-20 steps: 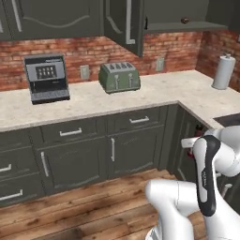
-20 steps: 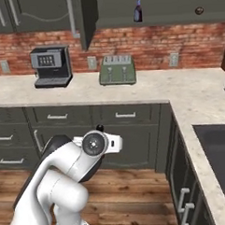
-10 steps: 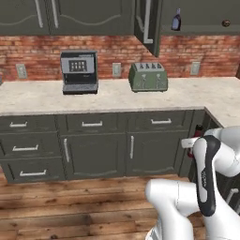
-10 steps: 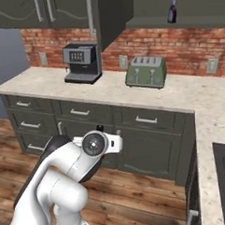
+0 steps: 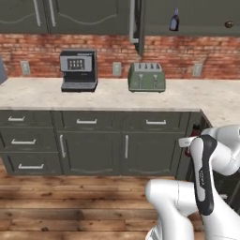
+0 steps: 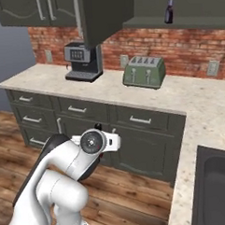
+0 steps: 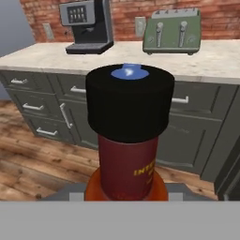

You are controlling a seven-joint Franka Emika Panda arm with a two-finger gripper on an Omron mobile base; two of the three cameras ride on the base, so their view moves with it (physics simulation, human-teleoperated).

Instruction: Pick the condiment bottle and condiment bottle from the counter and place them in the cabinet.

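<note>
The red condiment bottle (image 7: 129,154), a cylinder with a broad matte black cap and blue nozzle tip, stands upright in the gripper (image 7: 126,194), whose jaws are closed around the middle of its body, in front of the lower drawers. A second, dark slim-necked condiment bottle (image 6: 169,12) stands on the open cabinet shelf (image 6: 193,21). On the speckled stone worktop (image 5: 108,93), against the brick wall, sit a green rounded toaster (image 5: 146,77) and a boxy coffee machine (image 5: 78,70).

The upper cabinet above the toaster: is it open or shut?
Open. Its door stands swung outward, and a dark bottle stands on the shelf inside.
</note>
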